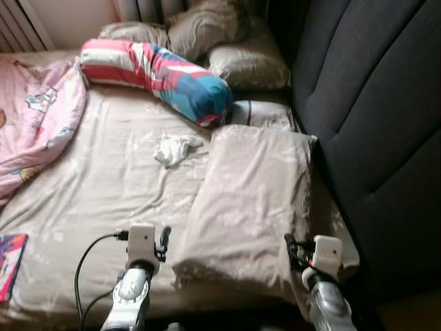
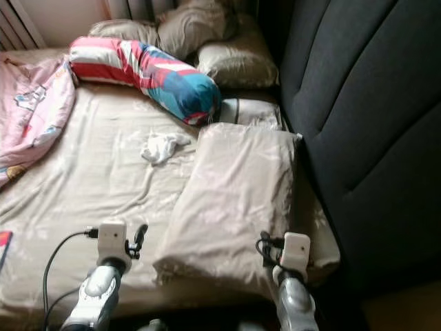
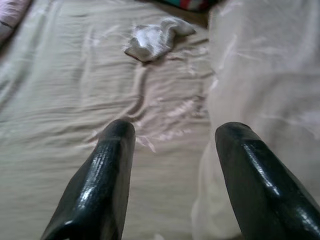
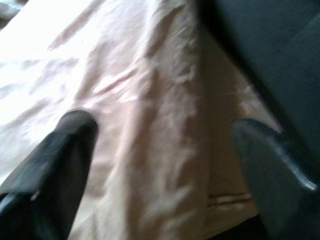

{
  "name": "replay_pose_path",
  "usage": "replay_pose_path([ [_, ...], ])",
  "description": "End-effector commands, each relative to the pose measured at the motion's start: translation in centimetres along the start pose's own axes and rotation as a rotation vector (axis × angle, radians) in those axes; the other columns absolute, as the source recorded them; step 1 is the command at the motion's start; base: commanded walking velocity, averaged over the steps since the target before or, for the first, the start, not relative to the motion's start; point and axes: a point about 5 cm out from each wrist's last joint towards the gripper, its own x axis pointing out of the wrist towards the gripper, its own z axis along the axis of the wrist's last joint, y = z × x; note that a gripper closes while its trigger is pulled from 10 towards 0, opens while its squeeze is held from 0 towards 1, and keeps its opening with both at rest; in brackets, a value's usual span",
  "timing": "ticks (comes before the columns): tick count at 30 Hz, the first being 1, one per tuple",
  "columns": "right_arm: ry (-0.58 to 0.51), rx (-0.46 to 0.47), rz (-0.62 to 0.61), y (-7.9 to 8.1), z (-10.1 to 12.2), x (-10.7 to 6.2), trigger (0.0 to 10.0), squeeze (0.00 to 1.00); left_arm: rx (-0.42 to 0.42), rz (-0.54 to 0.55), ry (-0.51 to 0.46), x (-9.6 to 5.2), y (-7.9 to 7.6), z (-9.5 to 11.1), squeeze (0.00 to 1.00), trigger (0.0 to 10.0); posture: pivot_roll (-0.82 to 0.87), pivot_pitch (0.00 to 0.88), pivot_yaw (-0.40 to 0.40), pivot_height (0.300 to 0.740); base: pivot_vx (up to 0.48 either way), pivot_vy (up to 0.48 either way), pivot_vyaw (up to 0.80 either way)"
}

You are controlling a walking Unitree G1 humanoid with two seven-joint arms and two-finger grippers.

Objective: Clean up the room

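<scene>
Beige pillow (image 1: pixel 251 200) lies askew by the headboard (image 1: pixel 375 103); both your left gripper (image 3: pixel 172 165) and right gripper (image 4: pixel 162 160) hang released, empty. White cloth (image 1: pixel 175 148) remains mid-bed; tidying looks barely begun.

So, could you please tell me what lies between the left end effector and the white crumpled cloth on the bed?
Bare, wrinkled beige sheet alone separates the left end effector from the white cloth, as the left wrist view shows.
</scene>
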Motion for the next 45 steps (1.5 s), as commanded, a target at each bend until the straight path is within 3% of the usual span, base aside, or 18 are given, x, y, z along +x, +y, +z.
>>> replay_pose_path([
  [1, 0.006, -0.014, 0.008, 0.1, 0.1, 0.1, 10.0, 0.0, -0.009, 0.008, 0.06, -0.7, 0.0, -1.3, 0.0, 10.0, -0.08, 0.177, -0.006, 0.74, 0.0, 0.0, 0.0],
  [35, 0.035, -0.01, 0.073, 0.8, -0.3, 0.0, 10.0, 0.0, -0.003, -0.005, 0.052, -0.6, -0.3, -1.2, 0.0, 10.0, -0.08, 0.178, -0.006, 0.74, 0.0, 0.0, 0.0],
  [45, 0.099, 0.02, 0.054, 0.3, -1.0, -0.1, 10.0, 0.0, -0.009, -0.011, 0.055, -0.6, -0.3, -1.2, 0.0, 10.0, -0.08, 0.18, -0.004, 0.74, 0.0, 0.0, 0.0],
])
